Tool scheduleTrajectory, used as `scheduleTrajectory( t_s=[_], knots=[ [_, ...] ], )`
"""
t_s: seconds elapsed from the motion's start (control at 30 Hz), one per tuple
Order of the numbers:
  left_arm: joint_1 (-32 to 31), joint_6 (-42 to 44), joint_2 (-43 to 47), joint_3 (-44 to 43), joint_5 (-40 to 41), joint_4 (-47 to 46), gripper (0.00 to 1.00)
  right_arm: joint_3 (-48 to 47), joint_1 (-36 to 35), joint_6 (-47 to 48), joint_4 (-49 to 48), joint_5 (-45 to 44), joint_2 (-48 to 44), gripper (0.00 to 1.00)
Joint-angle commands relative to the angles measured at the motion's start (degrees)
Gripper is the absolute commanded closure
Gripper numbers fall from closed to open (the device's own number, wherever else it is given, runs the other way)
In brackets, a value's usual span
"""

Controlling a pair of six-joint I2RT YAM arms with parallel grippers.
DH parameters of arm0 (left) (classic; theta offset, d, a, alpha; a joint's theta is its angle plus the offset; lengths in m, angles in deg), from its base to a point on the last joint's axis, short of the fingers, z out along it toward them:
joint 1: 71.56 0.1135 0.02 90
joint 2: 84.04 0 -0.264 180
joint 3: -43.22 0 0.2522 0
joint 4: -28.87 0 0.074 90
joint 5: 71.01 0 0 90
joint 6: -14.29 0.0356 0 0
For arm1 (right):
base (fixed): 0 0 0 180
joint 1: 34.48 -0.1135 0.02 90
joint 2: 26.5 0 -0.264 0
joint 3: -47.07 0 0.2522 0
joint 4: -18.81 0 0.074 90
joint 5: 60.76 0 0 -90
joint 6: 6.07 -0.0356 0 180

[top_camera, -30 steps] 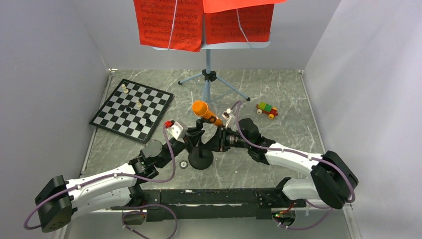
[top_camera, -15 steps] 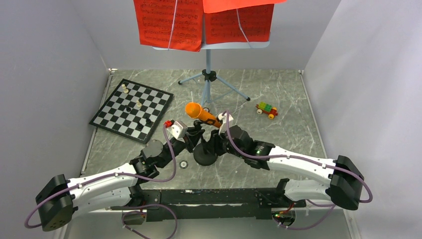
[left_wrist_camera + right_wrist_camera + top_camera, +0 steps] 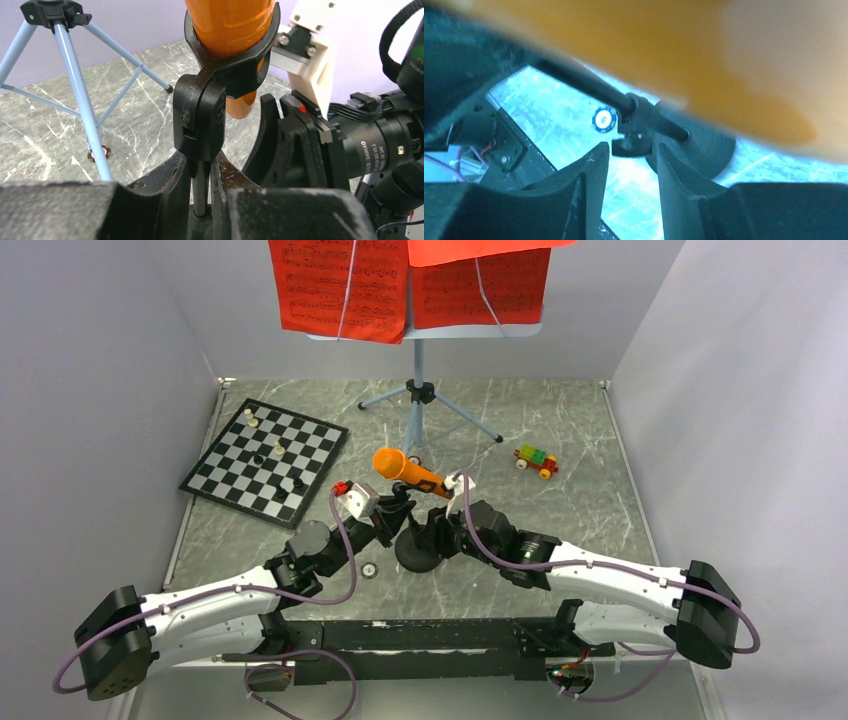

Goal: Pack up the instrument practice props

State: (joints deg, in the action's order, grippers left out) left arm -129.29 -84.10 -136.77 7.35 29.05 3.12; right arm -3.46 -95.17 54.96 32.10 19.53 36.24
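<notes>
Basically early stage, nothing packed yet. The orange microphone (image 3: 405,472) sits in the clip (image 3: 227,70) of the black round-base mic stand (image 3: 420,552), head tilted up and to the left. The stand is upright on the table (image 3: 560,520), near centre and just ahead of both arms.

- Left gripper (image 3: 200,162): fingers closed on the stand's thin pole, just under the clip joint. Looks like it's bracing the stand.
- Right gripper (image 3: 631,147): fingers apart, nothing between them. The stand's adjuster knob is just past the tips, and the mic body is a blur right above the camera. In the left wrist view one of its fingers is just beside the mic's tail; can't tell if it's touching.

My read is that the step in hand is turning the stand's adjuster knob to loosen it, not done.

Left to do, as far as I can see:
- The light-blue tripod music stand (image 3: 417,390) is fully set up at the back.
- The red music sheets (image 3: 345,285) are on its desk.
- No box or bag in view to pack into.

The chessboard (image 3: 265,455) on the left and the brick toy car (image 3: 536,461) on the right are well apart from the work and not part of this job.
</notes>
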Motion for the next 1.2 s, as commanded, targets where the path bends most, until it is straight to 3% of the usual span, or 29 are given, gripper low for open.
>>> scheduleTrajectory(
  t_s=[0.0,0.23,0.47,0.87,1.17],
  knots=[
    [-0.45,-1.52,-1.05,0.49,-1.45,6.16,1.00,3.00,0.59,0.59,0.81,3.65,-2.99,0.51],
    [-0.45,-1.51,-0.46,0.43,-1.22,6.51,1.00,6.26,3.86,-2.82,1.08,4.92,-7.32,0.34],
    [-0.91,-0.61,-0.37,-1.69,1.36,9.32,1.00,11.90,10.86,-10.37,-5.88,14.21,-12.40,0.27],
    [-3.70,-1.11,-4.92,-7.09,10.45,15.67,1.00,14.83,13.65,-17.31,-19.93,18.99,-9.56,0.32],
    [-5.24,-1.59,-6.19,-7.95,13.04,16.74,1.00,13.44,14.40,-18.44,-22.28,19.13,-4.00,0.41]
  ],
)
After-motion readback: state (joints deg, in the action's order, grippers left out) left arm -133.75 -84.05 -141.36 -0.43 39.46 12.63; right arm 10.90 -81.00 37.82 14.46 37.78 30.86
